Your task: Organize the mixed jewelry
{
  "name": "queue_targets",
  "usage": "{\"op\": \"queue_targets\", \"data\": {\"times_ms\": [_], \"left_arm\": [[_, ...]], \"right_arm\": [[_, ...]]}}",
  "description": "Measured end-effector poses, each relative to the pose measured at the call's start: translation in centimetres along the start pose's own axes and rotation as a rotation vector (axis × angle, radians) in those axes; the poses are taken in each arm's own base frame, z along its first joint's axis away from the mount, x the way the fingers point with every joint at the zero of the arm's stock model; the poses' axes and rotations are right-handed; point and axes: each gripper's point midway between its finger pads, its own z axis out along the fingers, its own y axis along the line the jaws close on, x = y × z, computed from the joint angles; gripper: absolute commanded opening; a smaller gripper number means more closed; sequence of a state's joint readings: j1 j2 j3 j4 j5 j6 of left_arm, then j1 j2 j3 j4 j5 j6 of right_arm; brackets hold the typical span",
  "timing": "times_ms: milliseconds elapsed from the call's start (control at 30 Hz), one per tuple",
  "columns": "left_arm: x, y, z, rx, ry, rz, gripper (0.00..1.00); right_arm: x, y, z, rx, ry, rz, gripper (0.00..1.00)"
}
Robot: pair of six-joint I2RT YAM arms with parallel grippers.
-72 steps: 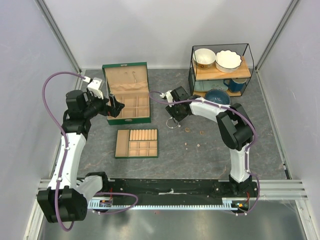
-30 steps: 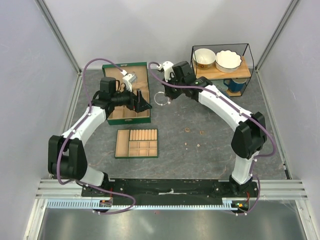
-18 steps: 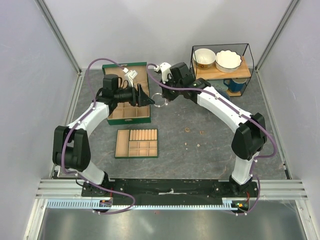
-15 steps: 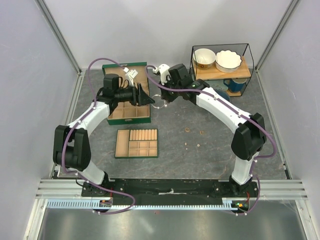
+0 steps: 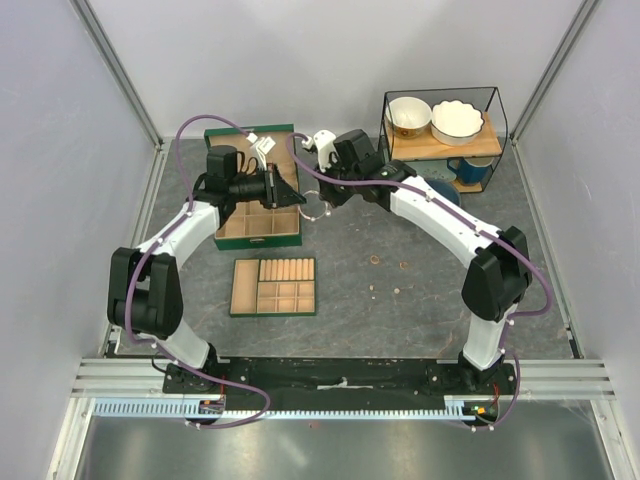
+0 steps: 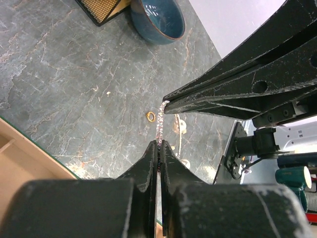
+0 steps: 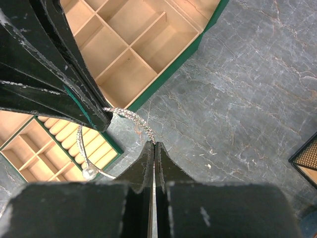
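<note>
two tools on one bangle

the left arm stretches rightward and the right arm leftward, meeting above the counter (image 5: 400, 320) beside the green box (image 5: 250, 240). the left tool (image 6: 158, 145) and right tool (image 7: 153, 145) each pinch the thin sparkly bangle (image 6: 159, 126). small rings (image 5: 375, 260) lie loose to the right, and a tray (image 5: 273, 287) sits nearer.
</note>
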State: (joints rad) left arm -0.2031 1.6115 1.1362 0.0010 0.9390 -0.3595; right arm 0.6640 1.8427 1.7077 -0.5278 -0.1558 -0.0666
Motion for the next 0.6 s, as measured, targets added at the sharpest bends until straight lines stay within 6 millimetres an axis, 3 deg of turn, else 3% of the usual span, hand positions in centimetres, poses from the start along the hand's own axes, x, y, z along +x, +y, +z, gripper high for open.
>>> {"op": "queue_targets", "data": {"times_ms": [33, 100, 200, 300, 600], "left_arm": [[0.0, 0.0, 0.0, 0.0, -0.001, -0.001, 0.01], [0.0, 0.0, 0.0, -0.001, -0.001, -0.002, 0.01], [0.0, 0.0, 0.0, 0.0, -0.001, -0.007, 0.02], [-0.3, 0.4, -0.3, -0.015, -0.01, -0.029, 0.02], [-3.0, 5.7, -3.3, -0.163, -0.109, -0.086, 0.02]], "right_arm": [[0.0, 0.0, 0.0, 0.0, 0.0, 0.0, 0.12], [0.0, 0.0, 0.0, 0.001, 0.001, 0.002, 0.42], [0.2, -0.1, 0.2, 0.004, -0.001, 0.004, 0.64], [0.9, -0.2, 0.4, 0.012, 0.013, 0.003, 0.76], [0.4, -0.6, -1.5, 0.05, -0.01, -0.011, 0.85]]}}
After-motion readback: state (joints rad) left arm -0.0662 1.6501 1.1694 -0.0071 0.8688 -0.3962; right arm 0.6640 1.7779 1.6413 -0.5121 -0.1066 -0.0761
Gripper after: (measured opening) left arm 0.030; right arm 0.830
